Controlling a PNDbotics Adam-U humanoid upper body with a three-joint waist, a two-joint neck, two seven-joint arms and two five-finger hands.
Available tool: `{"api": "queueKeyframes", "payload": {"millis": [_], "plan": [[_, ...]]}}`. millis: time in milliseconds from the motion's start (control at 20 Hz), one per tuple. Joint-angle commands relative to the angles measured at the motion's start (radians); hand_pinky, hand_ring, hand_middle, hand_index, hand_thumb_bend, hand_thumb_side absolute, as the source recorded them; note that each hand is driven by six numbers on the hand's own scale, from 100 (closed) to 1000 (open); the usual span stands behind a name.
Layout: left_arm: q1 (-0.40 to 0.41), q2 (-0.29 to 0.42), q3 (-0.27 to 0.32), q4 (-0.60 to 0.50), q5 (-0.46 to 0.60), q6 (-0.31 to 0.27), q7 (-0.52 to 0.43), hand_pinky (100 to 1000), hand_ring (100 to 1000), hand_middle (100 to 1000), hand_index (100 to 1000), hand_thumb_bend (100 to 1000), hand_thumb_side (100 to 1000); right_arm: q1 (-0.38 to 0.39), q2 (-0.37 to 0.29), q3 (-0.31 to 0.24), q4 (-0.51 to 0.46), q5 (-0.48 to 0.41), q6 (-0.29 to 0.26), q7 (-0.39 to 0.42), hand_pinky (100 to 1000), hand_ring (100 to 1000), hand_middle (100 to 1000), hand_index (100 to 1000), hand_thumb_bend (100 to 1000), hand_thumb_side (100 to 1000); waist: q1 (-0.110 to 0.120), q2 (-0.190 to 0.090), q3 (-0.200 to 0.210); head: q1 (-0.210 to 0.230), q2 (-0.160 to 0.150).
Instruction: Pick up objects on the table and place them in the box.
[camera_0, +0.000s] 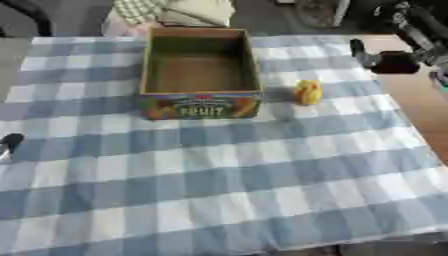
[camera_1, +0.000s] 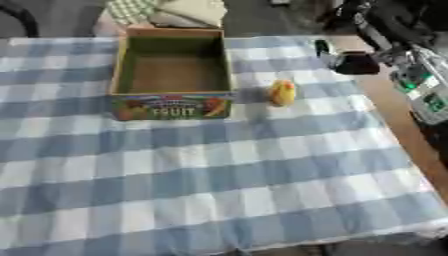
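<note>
An open cardboard box (camera_0: 199, 104) with a "FRUIT" label on its front wall stands at the back middle of the table, and I see nothing inside it. A small yellow object (camera_0: 307, 92) stands on the cloth just right of the box's front corner. My right hand (camera_0: 389, 61), black, hovers above the table's far right edge, behind and to the right of the yellow object and apart from it. It is open and holds nothing. Only a sliver of my left hand (camera_0: 10, 143) shows at the left edge.
A blue and white checked cloth (camera_0: 219, 170) covers the table. Bare wood (camera_1: 385, 100) runs along the right edge. Folded cloths (camera_0: 175, 10) lie behind the box, beyond the table. My right arm's silver and black links (camera_1: 420, 80) hang over the right side.
</note>
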Motion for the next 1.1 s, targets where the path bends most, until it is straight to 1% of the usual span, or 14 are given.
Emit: {"api": "queueKeyframes", "payload": {"millis": [50,150,250,350,500,600,650,700,750,1100], "plan": [[-0.011,0.023,0.011,-0.01,0.0,0.0,-0.002,752,558,502,628,556,173,-0.028,-0.03,0.001,0.011,0.021,-0.007,0.015,745,670,628,806,195,314,0.0,-0.012,0.001,-0.004,-0.01],[-0.01,0.022,0.01,-0.009,0.001,0.0,-0.002,752,558,502,629,557,175,-0.045,-0.029,0.01,0.032,0.035,-0.011,0.03,749,681,673,817,254,321,0.002,-0.013,0.002,-0.005,-0.01],[-0.009,0.02,0.01,-0.009,0.001,-0.001,-0.004,752,558,502,629,557,174,-0.064,-0.026,0.018,0.06,0.047,-0.016,0.05,756,699,735,841,349,341,0.004,-0.014,0.003,-0.008,-0.006],[-0.008,0.02,0.009,-0.008,0.002,-0.002,-0.005,752,558,502,629,557,174,-0.082,-0.021,0.024,0.088,0.057,-0.025,0.074,772,730,783,868,386,369,0.006,-0.015,0.005,-0.009,-0.004],[-0.007,0.02,0.009,-0.007,0.002,-0.002,-0.005,752,558,502,629,556,173,-0.116,-0.008,0.036,0.14,0.078,-0.034,0.118,778,739,787,875,401,386,0.007,-0.017,0.007,-0.011,0.0],[-0.007,0.019,0.009,-0.007,0.003,-0.002,-0.005,752,558,501,629,555,173,-0.128,-0.003,0.04,0.17,0.088,-0.041,0.133,778,739,779,874,401,389,0.008,-0.018,0.007,-0.01,0.001],[-0.007,0.018,0.008,-0.007,0.003,-0.002,-0.006,752,558,501,629,555,174,-0.13,-0.003,0.041,0.18,0.091,-0.045,0.137,778,739,777,873,402,391,0.008,-0.018,0.007,-0.011,0.001],[-0.006,0.018,0.008,-0.007,0.003,-0.002,-0.007,752,558,501,629,552,174,-0.132,-0.002,0.044,0.191,0.096,-0.049,0.14,778,738,772,873,413,370,0.008,-0.019,0.008,-0.011,0.002],[-0.006,0.017,0.007,-0.006,0.003,-0.003,-0.007,752,558,501,629,554,172,-0.135,0.0,0.047,0.201,0.103,-0.052,0.142,777,737,769,873,401,391,0.008,-0.02,0.008,-0.012,0.003],[-0.004,0.016,0.005,-0.005,0.004,-0.004,-0.01,752,558,500,629,555,173,-0.16,0.029,0.059,0.274,0.159,-0.065,0.136,772,727,729,866,378,388,0.011,-0.024,0.013,-0.017,0.011]]}}
